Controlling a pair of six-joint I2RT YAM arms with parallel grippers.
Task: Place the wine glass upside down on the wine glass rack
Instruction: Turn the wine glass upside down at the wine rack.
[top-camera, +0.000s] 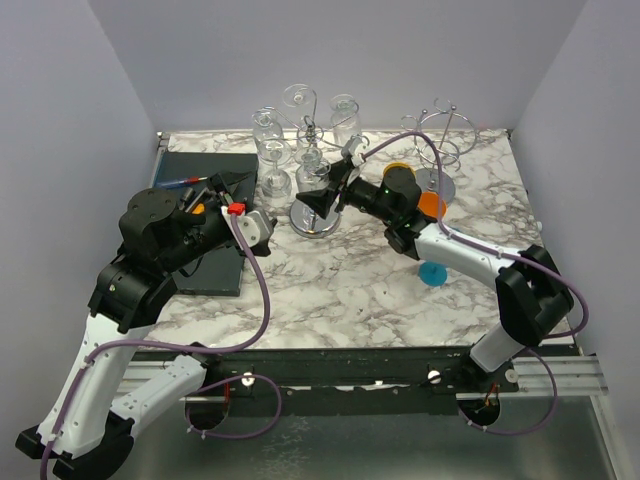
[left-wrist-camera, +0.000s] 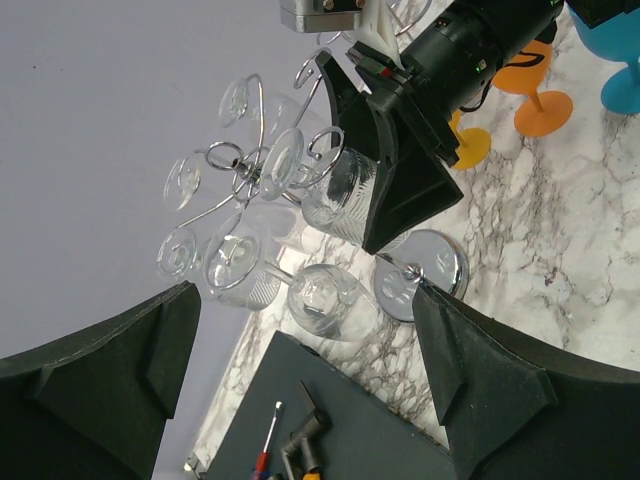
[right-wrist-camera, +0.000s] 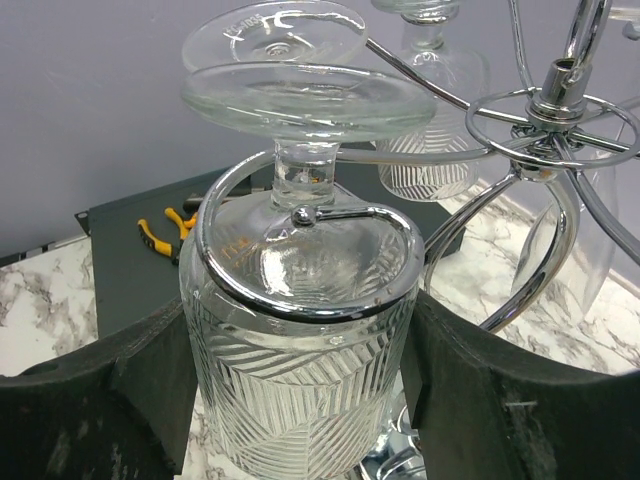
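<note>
1. My right gripper (right-wrist-camera: 300, 395) is closed on the ribbed bowl of the wine glass (right-wrist-camera: 300, 330), with one finger (right-wrist-camera: 110, 410) pressed against each side.
2. The glass hangs mouth down at the wine glass rack (top-camera: 314, 222). Its stem sits inside a chrome hook (right-wrist-camera: 345, 213), its foot (right-wrist-camera: 305, 95) is above the wire, and its bowl is below.
3. In the overhead view this rack stands at the back centre of the marble table (top-camera: 340, 290). Other clear glasses (top-camera: 268, 135) hang inverted from its arms.
4. My left gripper (left-wrist-camera: 305, 300) is spread wide and holds nothing. It is over the dark mat (top-camera: 215, 270) on the table's left side, pointed toward the rack.
5. Yellow-handled pliers (right-wrist-camera: 160, 228) and a red-handled screwdriver (left-wrist-camera: 265, 455) lie on the mat.
6. A second wire rack (top-camera: 440, 145) stands at the right rear, bare of glasses.
7. Orange plastic glasses (left-wrist-camera: 540, 100) and a blue one (top-camera: 433, 273) stand on the table by the right arm.
</note>
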